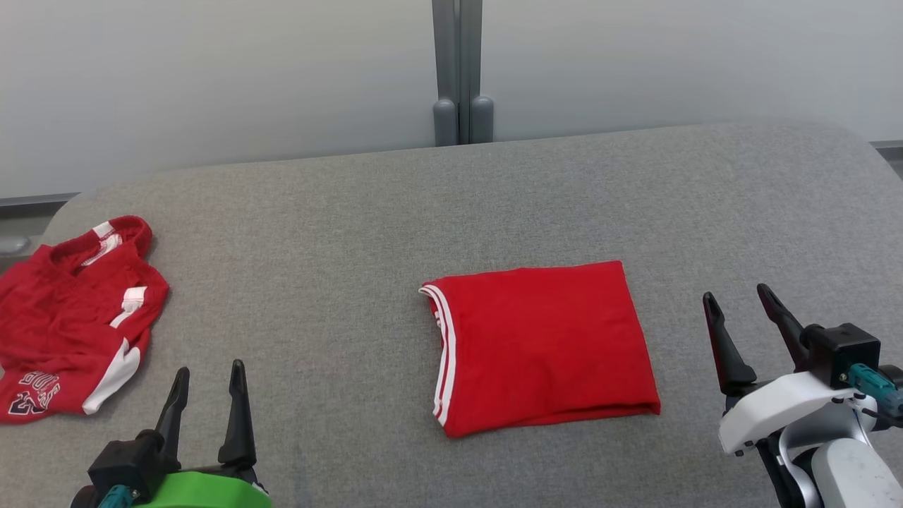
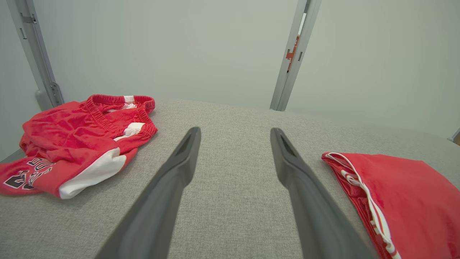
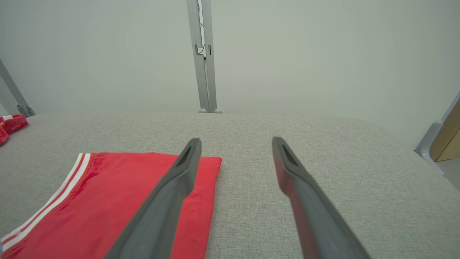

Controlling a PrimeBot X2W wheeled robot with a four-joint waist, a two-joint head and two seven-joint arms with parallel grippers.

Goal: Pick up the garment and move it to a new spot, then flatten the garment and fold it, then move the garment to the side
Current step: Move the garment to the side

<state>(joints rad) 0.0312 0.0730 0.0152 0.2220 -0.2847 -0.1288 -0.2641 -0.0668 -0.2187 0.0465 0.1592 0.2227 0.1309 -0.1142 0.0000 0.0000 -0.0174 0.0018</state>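
Your left claw and right claw stand released — garment is limp, light; pinch its layered corners.

**Left gripper**: two long, tapered fingers of matte dark grey plastic, each with a narrow recessed slot near the tip.
- angular black finger mount
- glossy bright green wrist shell
- small teal connector at the base

**Right gripper**: a matching pair of long dark slotted fingers.
- boxy black mount block
- teal plug on its side
- smooth white wrist shell dotted with small dark fasteners
- rounded pale grey forearm
- black joint band between shell and forearm
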